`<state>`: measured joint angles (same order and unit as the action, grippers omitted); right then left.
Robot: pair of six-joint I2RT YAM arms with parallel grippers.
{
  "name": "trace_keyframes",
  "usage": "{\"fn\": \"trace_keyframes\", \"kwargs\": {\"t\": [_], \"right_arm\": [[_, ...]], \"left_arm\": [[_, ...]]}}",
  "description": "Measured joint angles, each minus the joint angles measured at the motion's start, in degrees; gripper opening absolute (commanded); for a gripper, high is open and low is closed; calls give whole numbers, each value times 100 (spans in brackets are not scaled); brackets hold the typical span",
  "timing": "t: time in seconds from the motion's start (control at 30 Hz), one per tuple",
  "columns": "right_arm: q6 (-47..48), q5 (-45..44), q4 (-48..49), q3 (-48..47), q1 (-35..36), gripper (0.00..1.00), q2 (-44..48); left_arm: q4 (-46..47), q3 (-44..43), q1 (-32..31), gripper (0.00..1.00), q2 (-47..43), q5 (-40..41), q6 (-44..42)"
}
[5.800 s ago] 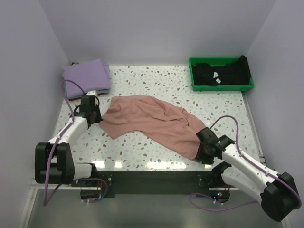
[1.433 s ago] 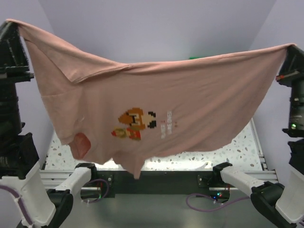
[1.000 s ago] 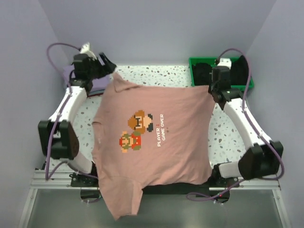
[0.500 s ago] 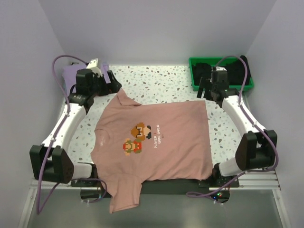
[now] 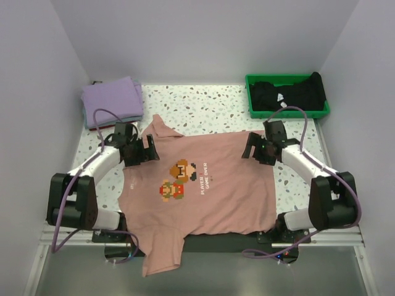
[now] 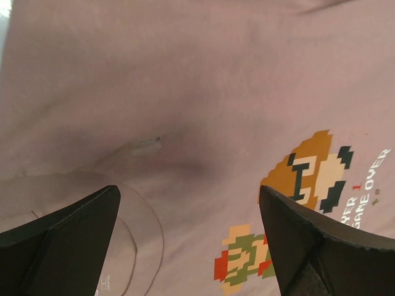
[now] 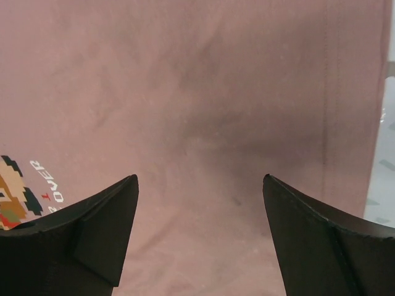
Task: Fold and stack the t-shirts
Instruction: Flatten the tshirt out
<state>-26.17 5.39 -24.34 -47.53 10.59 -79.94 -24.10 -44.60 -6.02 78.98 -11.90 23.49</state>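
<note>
The salmon-pink t-shirt [image 5: 210, 191] lies spread flat on the table with its pixel-figure print [image 5: 179, 179] facing up. Its collar points left, and one sleeve [image 5: 162, 253] hangs over the near edge. My left gripper [image 5: 148, 151] hovers open over the collar end, nothing between its fingers; in the left wrist view [image 6: 189, 191] I see cloth [image 6: 185, 92] and the print [image 6: 308, 179] below it. My right gripper [image 5: 254, 153] stands open above the hem end, with bare pink cloth [image 7: 203, 80] under it [image 7: 199, 179]. A folded lavender t-shirt [image 5: 112, 102] sits at back left. The black t-shirt [image 5: 287, 95] lies crumpled in a tray.
The green plastic tray [image 5: 252, 92] stands at the back right corner. The lavender t-shirt rests on another folded cloth with a blue edge [image 5: 117, 120]. Speckled tabletop [image 5: 197, 102] shows between the pink shirt and the back wall. White walls close in on three sides.
The pink shirt has dropped flat onto the table. Both grippers have opened, let go of its far corners, and drawn back toward the near side, low over the cloth.
</note>
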Motion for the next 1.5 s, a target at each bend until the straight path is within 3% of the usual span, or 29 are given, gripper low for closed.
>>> {"fn": "trace_keyframes", "kwargs": {"t": [0.2, 0.53, 1.07, 1.33, 1.5], "right_arm": [[-249, 42, 374, 199, 0, 85, -592], [-330, -92, 734, -446, -59, 80, -1421], [-155, -911, -160, -2179, -90, 81, -2680], [103, -870, -592, -2426, -96, 81, -2686], [181, -704, -769, -2308, -63, 80, -1888]], "left_arm": [[345, 140, 7, 100, 573, -44, -4], [1266, -442, 33, 100, 1484, -245, -20], [901, -2704, -170, 100, 3185, 247, -566], [205, -2981, -538, 100, 3198, 874, -680], [26, -2413, -588, 100, 2199, 1161, -660]]}}
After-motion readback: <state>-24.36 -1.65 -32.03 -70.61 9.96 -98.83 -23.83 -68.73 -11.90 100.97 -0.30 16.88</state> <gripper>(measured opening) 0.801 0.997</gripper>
